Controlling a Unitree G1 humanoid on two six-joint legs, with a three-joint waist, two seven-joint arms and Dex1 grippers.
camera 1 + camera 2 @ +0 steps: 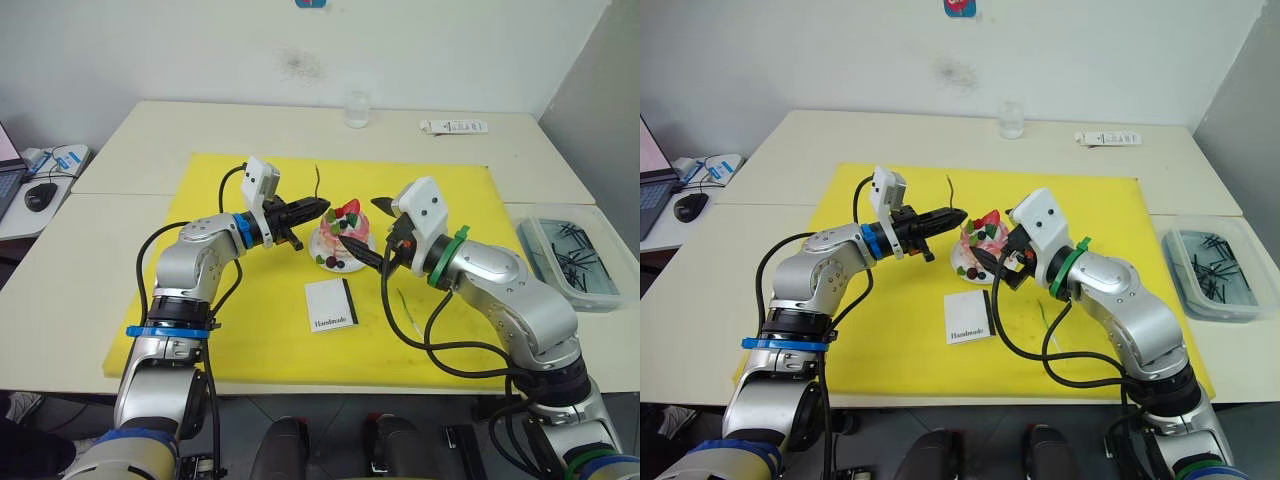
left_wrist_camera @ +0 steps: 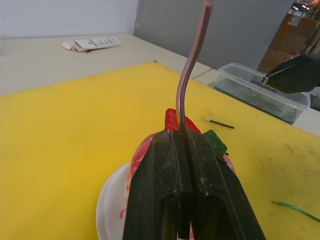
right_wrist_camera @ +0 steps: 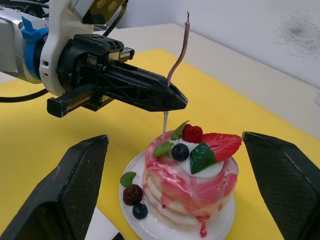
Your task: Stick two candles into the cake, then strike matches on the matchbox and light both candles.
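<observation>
The pink cake (image 1: 345,230) with a strawberry on top sits on its white plate (image 1: 330,263) at the middle of the yellow mat (image 1: 230,320). My left gripper (image 1: 320,208) is shut on a wavy candle (image 3: 177,55), held upright at the cake's left rim. The candle's pale lower end is stuck into the cake top. My right gripper (image 1: 375,232) is open, with its fingers (image 3: 75,195) spread on either side of the cake. A second candle (image 1: 408,310) lies on the mat near my right arm. The white matchbox (image 1: 331,304) lies in front of the plate. One match (image 2: 220,123) lies on the mat to the right of the cake.
A clear plastic bin (image 1: 570,255) holding dark sticks stands on the table to the right of the mat. A glass (image 1: 357,108) and a white tube (image 1: 455,127) lie at the table's far edge. A mouse (image 1: 40,195) and a laptop sit on the side table at the left.
</observation>
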